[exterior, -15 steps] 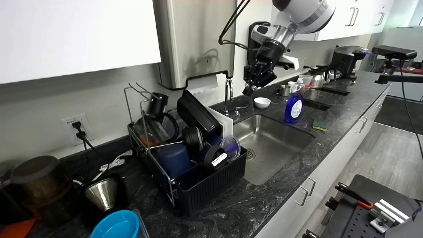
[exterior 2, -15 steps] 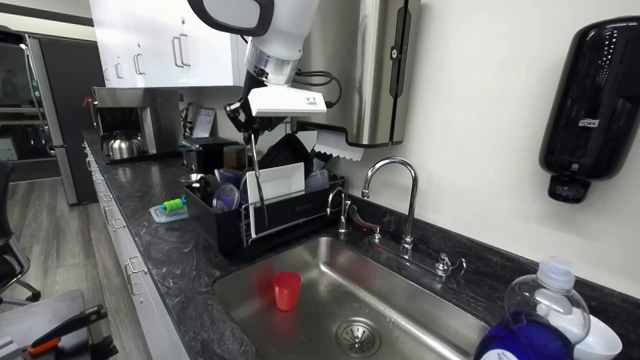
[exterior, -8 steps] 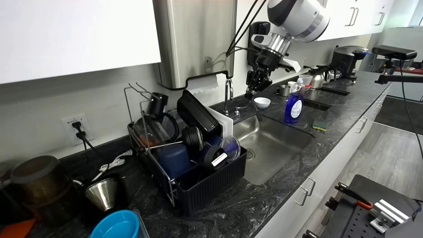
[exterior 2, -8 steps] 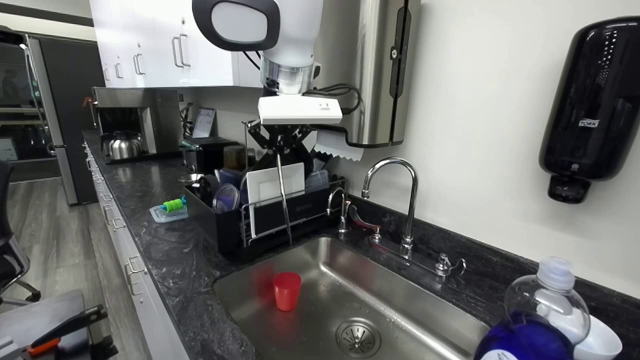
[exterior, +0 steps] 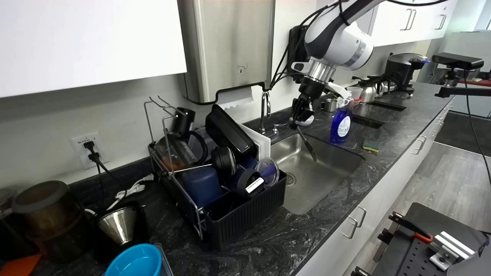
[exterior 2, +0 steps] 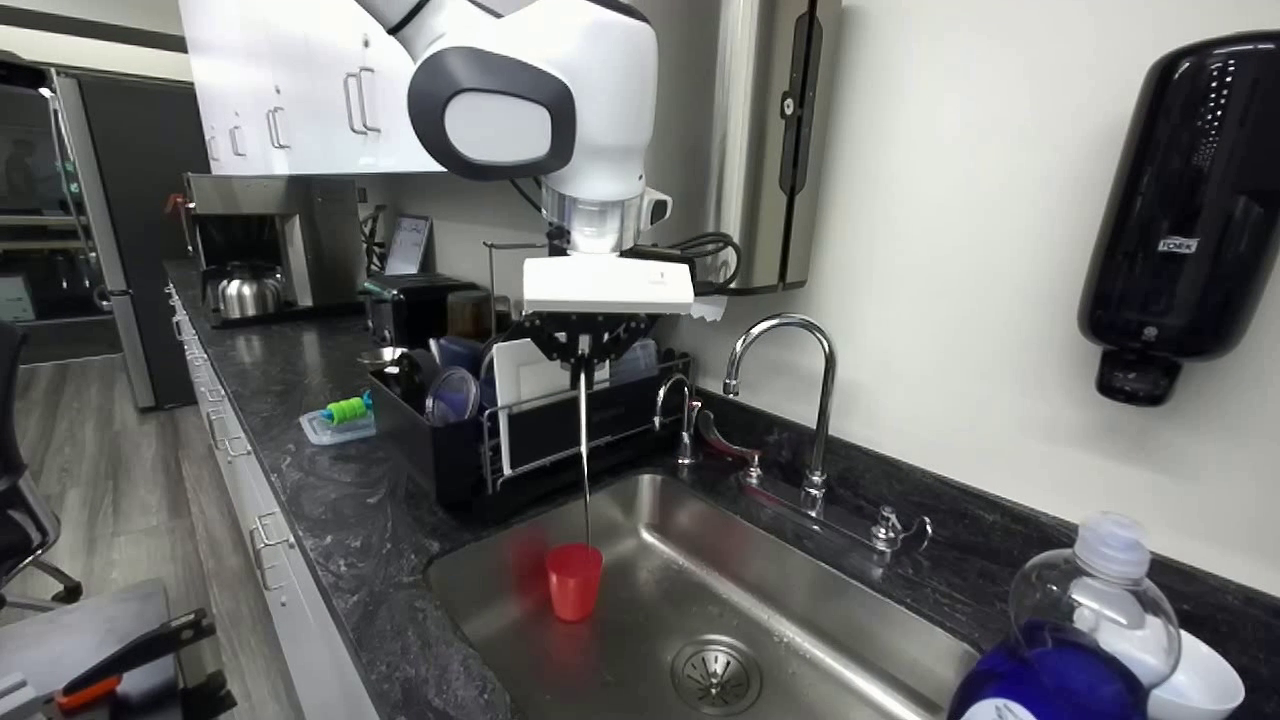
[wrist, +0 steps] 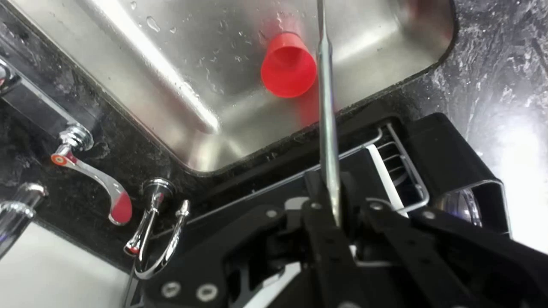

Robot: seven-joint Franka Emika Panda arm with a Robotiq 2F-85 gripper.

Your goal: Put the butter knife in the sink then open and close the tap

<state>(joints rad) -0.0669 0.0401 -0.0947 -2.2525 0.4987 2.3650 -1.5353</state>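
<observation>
A dark stone countertop (exterior 2: pixel 350 520) lines a white wall (exterior 2: pixel 960 250). In an exterior view, the steel sink (exterior 2: pixel 760 570) contains a red cup (exterior 2: pixel 574 590); at its far side, the black dish rack (exterior 2: pixel 450 460) bears a white plate (exterior 2: pixel 520 380), and the tall chrome tap (exterior 2: pixel 823 420) stands right. The gripper (exterior 2: pixel 582 378), jaws pressed together, pinches the butter knife (exterior 2: pixel 584 440) by its handle, slanting down over the sink. A blue soap bottle (exterior 2: pixel 1050 680), cropped below, partly hides a white bowl (exterior 2: pixel 1205 670); whether knife and cup touch is unclear.

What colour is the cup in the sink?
The cup is bright red, inside and out; the wrist view shows it best.
</observation>
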